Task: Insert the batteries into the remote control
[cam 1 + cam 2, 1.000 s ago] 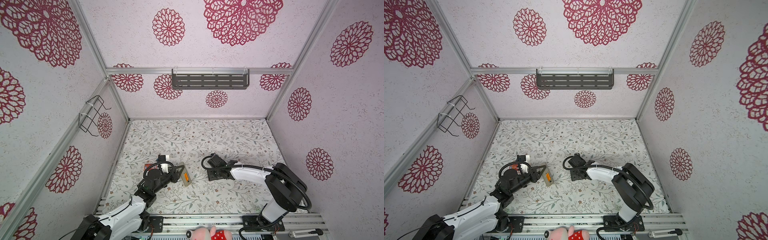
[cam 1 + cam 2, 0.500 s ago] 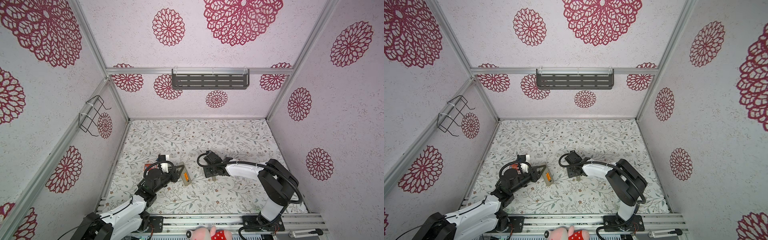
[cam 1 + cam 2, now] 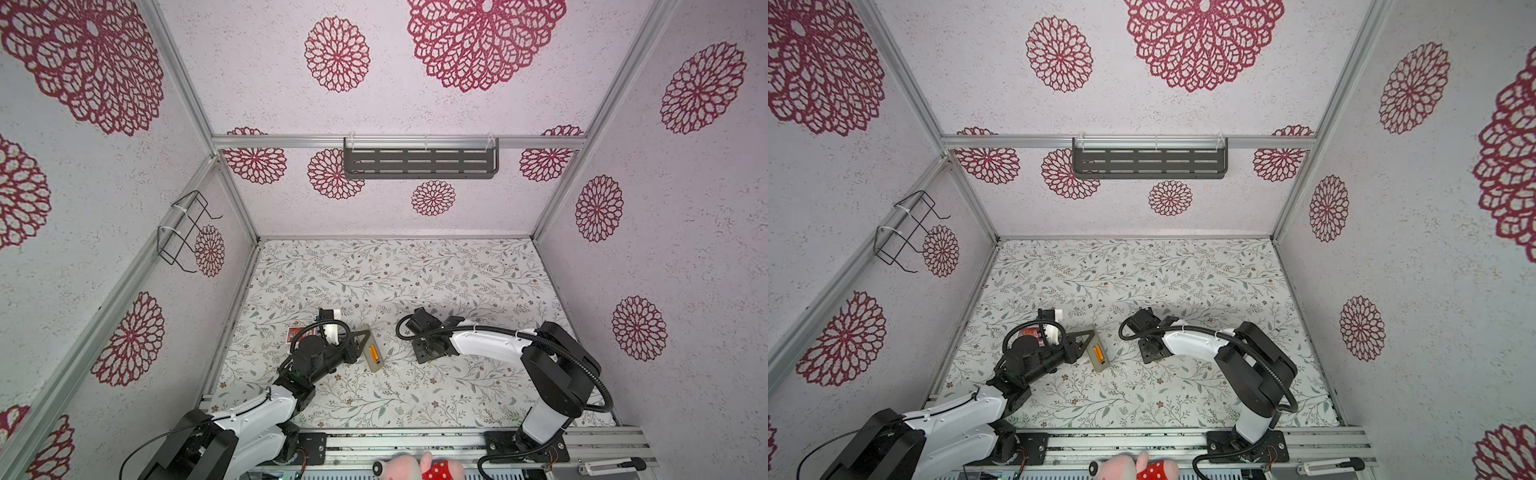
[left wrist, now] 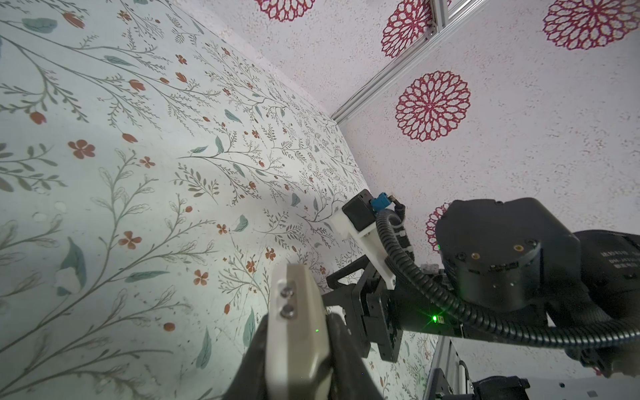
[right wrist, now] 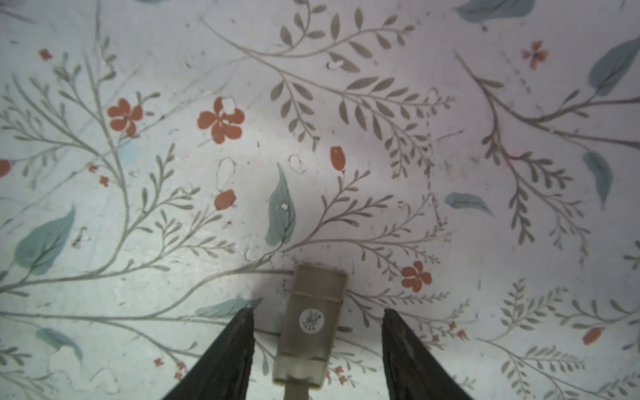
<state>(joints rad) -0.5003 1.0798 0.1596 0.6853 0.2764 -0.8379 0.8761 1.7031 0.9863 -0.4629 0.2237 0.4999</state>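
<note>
Left arm point(image 3: 249, 411) jaws clamped, right arm point(image 3: 486, 345) jaws parted.

The remote control point(image 4: 298, 332) runs off the left wrist view's edge

remote point(image 3: 372, 348) back-up held above mat point(image 3: 415, 282) | orange batt point(image 3: 374, 353) inside | L jaws at its far end

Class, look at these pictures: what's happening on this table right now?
The left gripper is shut on one end of the remote control, held back-up, with the orange batteries showing in its open compartment. The right gripper hangs low over the table, jaws open on either side of a small beige-grey flat piece lying there, probably the battery cover. It is not gripped yet, so closing the compartment looks like what is left.
</note>
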